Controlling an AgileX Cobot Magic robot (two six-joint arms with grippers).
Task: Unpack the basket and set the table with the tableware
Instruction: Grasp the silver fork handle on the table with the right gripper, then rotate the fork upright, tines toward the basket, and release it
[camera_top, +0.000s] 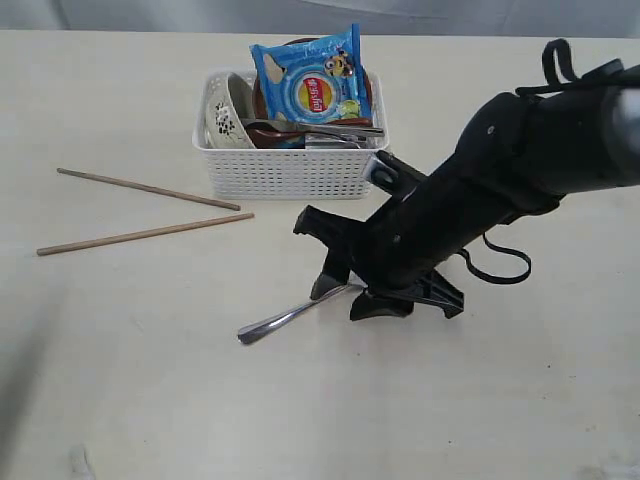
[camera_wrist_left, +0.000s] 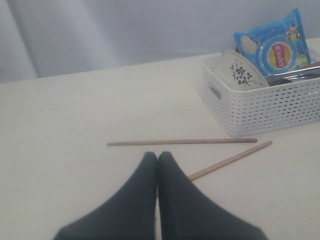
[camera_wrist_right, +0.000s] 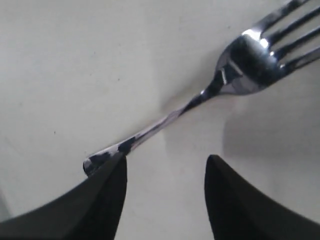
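A steel fork lies flat on the table. My right gripper hangs over its neck, open, with nothing between the fingers; the handle tip sticks out clear of both fingertips. Two wooden chopsticks lie left of the white basket. The basket holds a floral bowl, a red-brown plate and steel pieces. My left gripper is shut and empty, well above the table near the chopsticks; the exterior view does not show it.
A blue chips bag stands upright in the basket and hides most of the plate. The right arm slants across the table from the right edge. A grey curtain backs the table's far edge.
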